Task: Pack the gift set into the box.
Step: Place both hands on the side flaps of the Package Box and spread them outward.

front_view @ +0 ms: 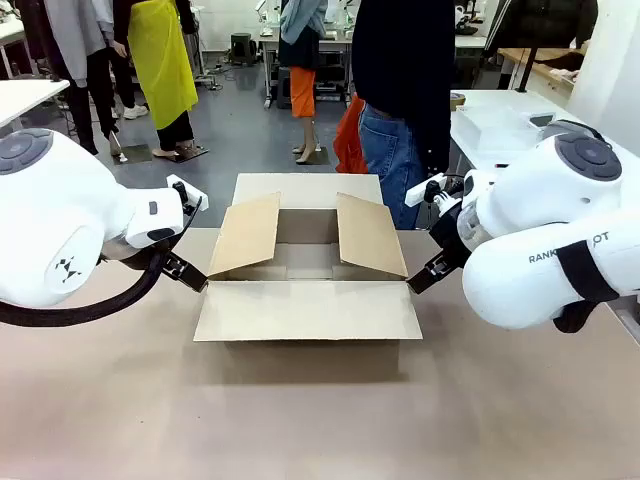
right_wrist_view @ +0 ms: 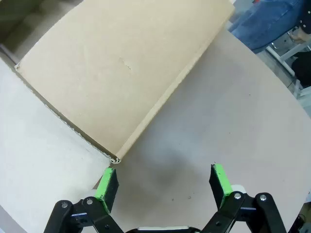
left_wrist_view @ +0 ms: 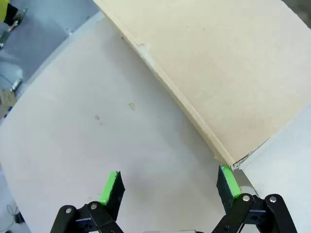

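Observation:
The box (front_view: 305,262), a large brown cardboard carton, stands open in the middle of the table with all four flaps spread. My left gripper (front_view: 186,270) sits low at its front left corner, open, with the edge of a side flap (left_wrist_view: 218,63) just beyond its right green pad (left_wrist_view: 227,181). My right gripper (front_view: 428,272) is at the front right corner, also open, with the flap corner (right_wrist_view: 116,158) just past its left pad (right_wrist_view: 107,180). Neither touches the cardboard nor holds anything. The gift set is out of view.
A person (front_view: 400,90) in a dark top and jeans stands right behind the box at the far edge. A white side table (front_view: 500,125) at the back right carries a pale flat shape too indistinct to identify. Bare tabletop (front_view: 300,420) lies in front of the box.

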Controlling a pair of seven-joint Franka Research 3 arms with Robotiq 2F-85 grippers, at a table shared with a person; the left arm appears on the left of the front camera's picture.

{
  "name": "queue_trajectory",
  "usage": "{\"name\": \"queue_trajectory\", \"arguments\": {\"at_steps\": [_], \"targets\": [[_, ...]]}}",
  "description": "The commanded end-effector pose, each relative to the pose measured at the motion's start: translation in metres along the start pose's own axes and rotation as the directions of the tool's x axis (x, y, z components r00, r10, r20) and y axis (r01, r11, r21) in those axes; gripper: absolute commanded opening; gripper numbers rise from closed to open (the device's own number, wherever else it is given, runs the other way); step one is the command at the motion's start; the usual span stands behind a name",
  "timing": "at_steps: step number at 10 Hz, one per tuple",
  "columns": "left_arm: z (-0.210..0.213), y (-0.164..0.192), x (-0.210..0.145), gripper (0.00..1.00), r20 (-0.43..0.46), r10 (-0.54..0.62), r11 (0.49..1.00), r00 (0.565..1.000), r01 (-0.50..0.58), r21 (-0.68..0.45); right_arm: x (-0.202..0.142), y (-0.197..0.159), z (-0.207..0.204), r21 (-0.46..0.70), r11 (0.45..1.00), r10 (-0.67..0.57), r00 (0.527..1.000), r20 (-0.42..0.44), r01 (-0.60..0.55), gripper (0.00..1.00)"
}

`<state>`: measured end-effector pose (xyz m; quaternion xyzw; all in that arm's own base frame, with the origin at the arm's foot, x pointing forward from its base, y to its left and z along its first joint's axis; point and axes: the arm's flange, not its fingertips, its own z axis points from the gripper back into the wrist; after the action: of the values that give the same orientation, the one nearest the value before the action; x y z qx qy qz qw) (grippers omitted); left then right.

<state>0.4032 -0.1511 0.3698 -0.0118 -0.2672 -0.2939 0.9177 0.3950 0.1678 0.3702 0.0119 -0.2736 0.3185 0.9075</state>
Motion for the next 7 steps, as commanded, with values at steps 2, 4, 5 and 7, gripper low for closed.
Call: {"name": "queue_trajectory", "arguments": {"at_steps": [2, 4, 5, 7], "targets": [[0.0002, -0.0002, 0.0002, 1.0, 0.001, -0.001, 1.0, 1.0, 0.001, 0.0, 0.0, 0.0, 0.0, 0.0, 1.0, 0.0, 1.0, 0.0, 0.0, 1.0], [0.0002, -0.0002, 0.0002, 1.0, 0.001, -0.001, 1.0, 1.0, 0.001, 0.0, 0.0, 0.0, 0.0, 0.0, 1.0, 0.0, 1.0, 0.0, 0.0, 1.0], [0.0002, -0.0002, 0.0002, 1.0, 0.001, -0.001, 1.0, 1.0, 0.001, 0.0, 0.0, 0.0, 0.0, 0.0, 1.0, 0.0, 1.0, 0.0, 0.0, 1.0], [0.0002, -0.0002, 0.0002, 1.0, 0.001, -0.001, 1.0, 1.0, 0.001, 0.0, 0.0, 0.0, 0.0, 0.0, 1.0, 0.0, 1.0, 0.0, 0.0, 1.0]]}}
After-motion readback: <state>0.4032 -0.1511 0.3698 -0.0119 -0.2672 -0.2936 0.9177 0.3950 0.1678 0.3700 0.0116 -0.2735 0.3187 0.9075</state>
